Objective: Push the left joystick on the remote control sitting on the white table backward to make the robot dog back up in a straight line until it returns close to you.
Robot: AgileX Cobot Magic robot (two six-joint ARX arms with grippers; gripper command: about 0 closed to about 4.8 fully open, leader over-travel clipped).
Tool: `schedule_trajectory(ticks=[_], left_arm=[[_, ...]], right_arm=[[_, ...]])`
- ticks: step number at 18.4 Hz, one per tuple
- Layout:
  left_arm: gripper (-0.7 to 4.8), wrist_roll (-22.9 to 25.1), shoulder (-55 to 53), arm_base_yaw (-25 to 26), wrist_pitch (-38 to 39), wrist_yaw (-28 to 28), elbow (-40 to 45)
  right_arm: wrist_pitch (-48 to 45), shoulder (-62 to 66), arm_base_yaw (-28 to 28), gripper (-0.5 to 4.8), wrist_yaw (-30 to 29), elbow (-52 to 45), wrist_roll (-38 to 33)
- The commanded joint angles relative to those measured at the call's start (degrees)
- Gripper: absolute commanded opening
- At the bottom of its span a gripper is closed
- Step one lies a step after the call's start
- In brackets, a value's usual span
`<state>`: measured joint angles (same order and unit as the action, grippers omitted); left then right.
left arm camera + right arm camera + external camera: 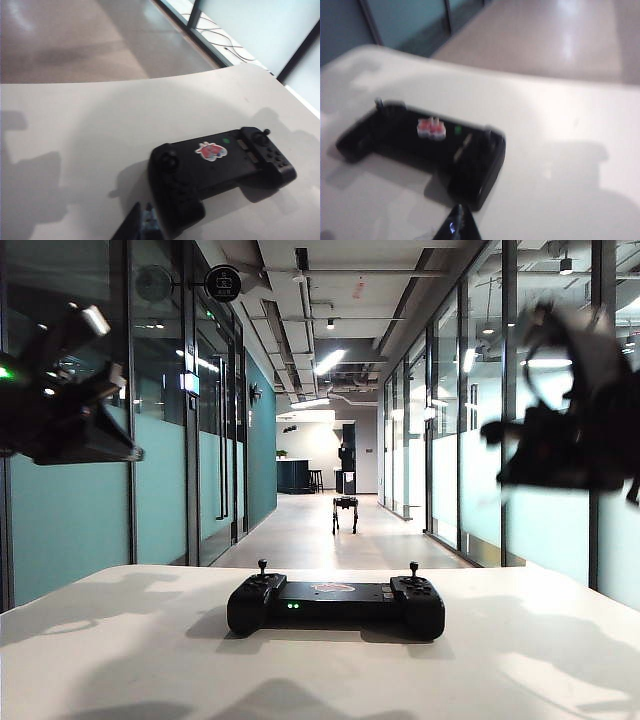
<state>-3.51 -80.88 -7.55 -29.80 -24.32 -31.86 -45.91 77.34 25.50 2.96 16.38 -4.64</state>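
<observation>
Both arms high above white table (pixel 520 660) — right gripper (pixel 457 225) pinched together, left gripper (pixel 137 222) shut too — bring left down onto left joystick (pixel 262 565) of remote control (pixel 335 604), pull straight back.

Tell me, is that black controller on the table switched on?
On, apparently: the remote control shows small green lights glowing on its front edge in the exterior view.

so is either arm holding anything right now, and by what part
Nothing is held. The left gripper and right gripper hang in the air above the white table, both clear of the remote control and its left joystick.
</observation>
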Motion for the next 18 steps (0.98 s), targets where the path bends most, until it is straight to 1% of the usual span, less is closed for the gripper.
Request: schedule_trajectory(ticks=[1,5,8,9,10,11,12,16,18], left_arm=[[-0.05,0.0,-2.6,-1.8,-1.0,-1.1,-1.6],[-0.05,0.0,-7.6,-5.1,-1.1,-0.9,-4.4],[-0.05,-0.1,-12.3,-6.3,-1.0,-0.8,-7.7],[-0.05,-0.2,-13.2,-6.3,-1.0,-0.8,-8.3],[-0.05,-0.2,-14.6,-6.3,-1.0,-0.7,-9.4],[-0.05,-0.2,-15.4,-6.3,-1.1,0.0,-9.9],[-0.05,-0.2,-16.5,-6.3,-1.0,1.2,-10.6],[-0.05,-0.2,-17.3,-6.3,-1.1,1.2,-11.0],[-0.05,-0.2,-17.3,-6.3,-1.2,1.1,-11.0]], right_arm=[[-3.8,7.1,0.2,-0.04,-0.2,2.4,-4.3],[-4.0,15.5,0.7,-0.04,-0.5,8.3,-4.3],[-3.4,20.2,0.7,-0.03,-0.9,11.4,-4.3],[-3.1,21.3,0.7,0.05,-1.9,12.0,-4.3],[-3.1,23.1,0.9,0.82,-2.4,13.0,-4.4],[-3.1,24.6,0.9,2.22,-2.6,13.8,-4.4],[-2.6,26.5,0.9,3.73,-2.8,15.1,-4.5],[-0.1,30.0,0.9,3.78,-2.9,18.3,-5.1],[1.6,31.6,0.9,3.78,-2.9,20.6,-6.5]])
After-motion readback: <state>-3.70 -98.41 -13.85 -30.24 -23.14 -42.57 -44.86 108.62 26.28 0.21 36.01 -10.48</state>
